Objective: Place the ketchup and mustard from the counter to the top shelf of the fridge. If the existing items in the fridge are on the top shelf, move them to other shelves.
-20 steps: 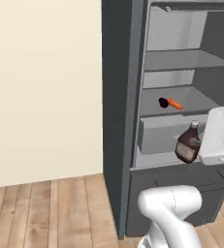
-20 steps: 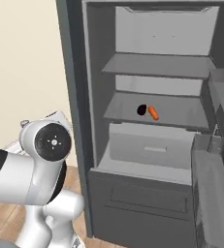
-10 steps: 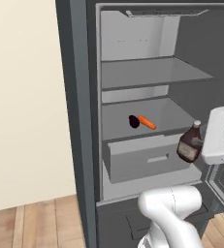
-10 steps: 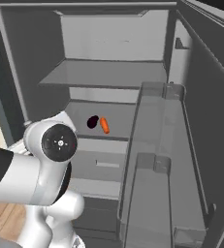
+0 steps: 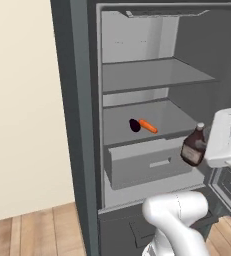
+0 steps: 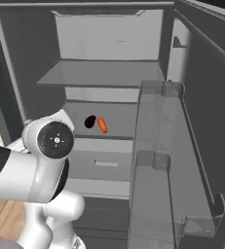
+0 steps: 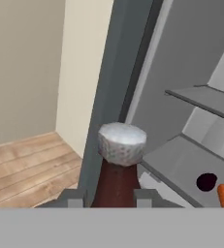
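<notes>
We see the gripper [image 5: 203, 150] at right of the left base view — jaws pinching the ketchup [image 5: 193, 148] — beside the open fridge [image 5: 79, 125].

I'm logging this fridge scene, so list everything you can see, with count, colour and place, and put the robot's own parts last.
fridge: one, dark grey with light grey inside, door open, ahead of the robot.
top shelf: one, grey, bare, uppermost in the fridge.
maroon lump: one, dark maroon, on the shelf below the top one, just above the drawer.
carrot piece: one, orange, beside the lump on the same shelf.
drawer: one, light grey, under that shelf.
door bins: grey, on the open door at right.
floor: wooden planks, left of the fridge.
ketchup: one, dark brown-red, upright, held in front of the drawer.
fingers: two, dark, shut on the ketchup.
</notes>
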